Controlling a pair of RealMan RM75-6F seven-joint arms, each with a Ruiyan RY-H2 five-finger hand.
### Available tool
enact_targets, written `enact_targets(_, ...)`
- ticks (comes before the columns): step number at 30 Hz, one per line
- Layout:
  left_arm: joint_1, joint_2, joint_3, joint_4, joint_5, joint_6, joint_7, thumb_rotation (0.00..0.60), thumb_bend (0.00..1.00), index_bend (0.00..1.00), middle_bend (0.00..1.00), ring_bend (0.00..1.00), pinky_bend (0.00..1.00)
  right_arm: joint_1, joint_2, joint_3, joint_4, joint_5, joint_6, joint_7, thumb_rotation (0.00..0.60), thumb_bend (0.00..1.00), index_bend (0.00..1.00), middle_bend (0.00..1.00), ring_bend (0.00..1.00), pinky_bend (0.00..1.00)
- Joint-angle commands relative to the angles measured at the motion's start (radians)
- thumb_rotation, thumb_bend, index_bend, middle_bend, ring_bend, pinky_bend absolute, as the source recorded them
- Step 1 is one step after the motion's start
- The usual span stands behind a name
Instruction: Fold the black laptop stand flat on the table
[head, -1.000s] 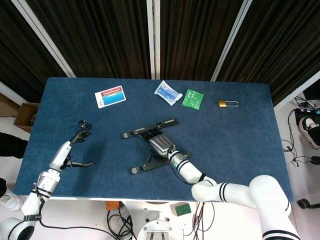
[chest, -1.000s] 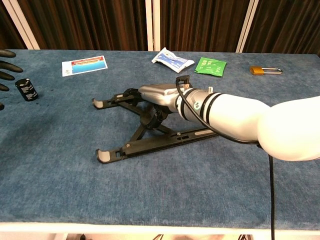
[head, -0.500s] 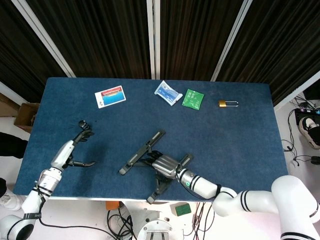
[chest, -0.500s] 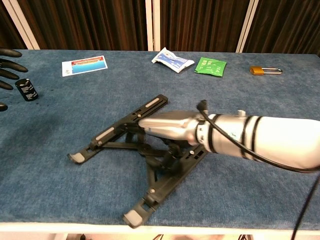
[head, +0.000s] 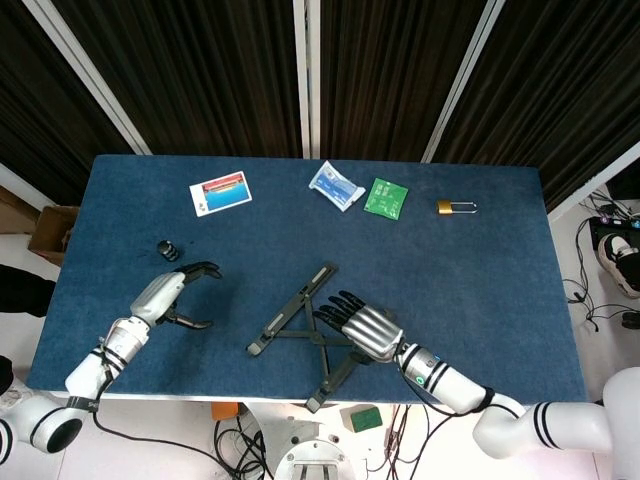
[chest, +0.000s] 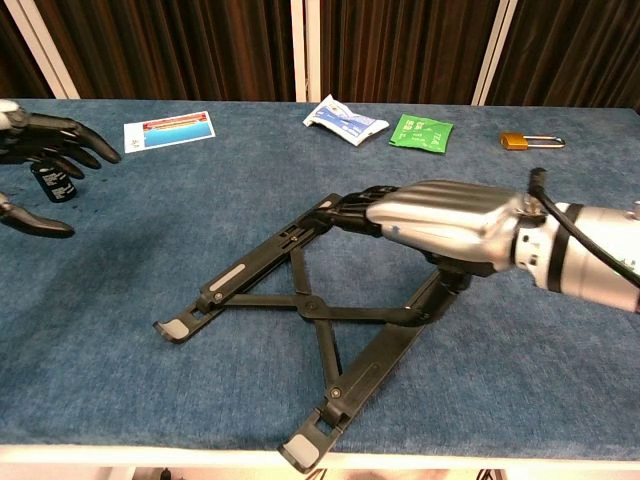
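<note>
Stand (head: 300, 325), black, two rails joined by a crossed brace: spread in a V on the blue worktop (head: 480, 270), near the front edge, centre; one rail running toward 1 o'clock, the other with its foot at the 6 o'clock edge.

Right hand (head: 362, 326): palm down over the right-hand rail, fingers (chest: 352, 207) stretched toward 10 o'clock, apart, fingertips at or near the far rail's upper end; contact with the rail beneath cannot be told; nothing gripped.

Left hand (head: 172, 298): at 9 o'clock of the stand, well apart from it, above the worktop, fingers loosely curved and spread, thumb apart below; nothing held.

Cylinder (head: 167, 249), small, black: upright, just beyond the left hand toward 12 o'clock.

Card (head: 220, 192), red and blue on white: flat, far left, at 11 o'clock of the stand.

Packet (head: 334, 185), white and blue: far centre, at 12 o'clock.

Pouch (head: 385, 196), green: just beside the packet at 3 o'clock.

Padlock (head: 454, 207), brass: flat, at 3 o'clock of the pouch, apart.
</note>
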Motion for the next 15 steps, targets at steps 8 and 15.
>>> enact_targets(8, -0.110, -0.173, -0.013, 0.103, -0.061, -0.079, 0.382, 0.508, 0.00, 0.33, 0.14, 0.07, 0.11, -0.122, -0.029, -0.067, 0.095, -0.083, 0.136, -0.140, 0.600, 0.09, 0.00, 0.00, 0.00, 0.00)
enact_targets(15, -0.141, -0.210, -0.016, 0.107, -0.112, -0.116, 0.482, 0.177, 0.00, 0.39, 0.13, 0.05, 0.08, -0.141, -0.096, -0.044, 0.195, -0.102, 0.154, -0.137, 0.600, 0.08, 0.00, 0.00, 0.00, 0.00)
